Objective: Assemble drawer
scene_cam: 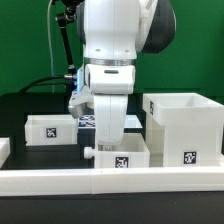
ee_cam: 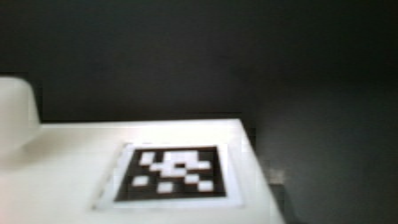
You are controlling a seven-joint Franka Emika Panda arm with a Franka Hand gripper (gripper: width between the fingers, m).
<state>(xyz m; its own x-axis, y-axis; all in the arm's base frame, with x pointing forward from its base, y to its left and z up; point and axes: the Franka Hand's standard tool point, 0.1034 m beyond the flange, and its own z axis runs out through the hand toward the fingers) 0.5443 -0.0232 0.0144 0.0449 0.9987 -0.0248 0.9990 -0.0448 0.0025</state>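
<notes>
Three white drawer parts stand on the black table [scene_cam: 12, 120]. One tall box shell [scene_cam: 183, 125] sits toward the edge at the exterior view's right. Of the two shallow trays, the far tray [scene_cam: 50, 128] sits toward the edge at the exterior view's left. The middle tray [scene_cam: 135, 152] sits by the front edge, just behind the single long rail [scene_cam: 60, 178]. Each part carries a black-and-white tag. The arm [scene_cam: 110, 60] brings its jaws down at the middle tray; I cannot tell whether they are clenched or released.

It was a robotics lab; a white robot arm [scene_cam: 110, 60] stood over a black desk [scene_cam: 20, 102], a green backdrop [scene_cam: 20, 40] hung behind, and printed marker tags [scene_cam: 188, 156] labelled the white parts [scene_cam: 185, 125].
</notes>
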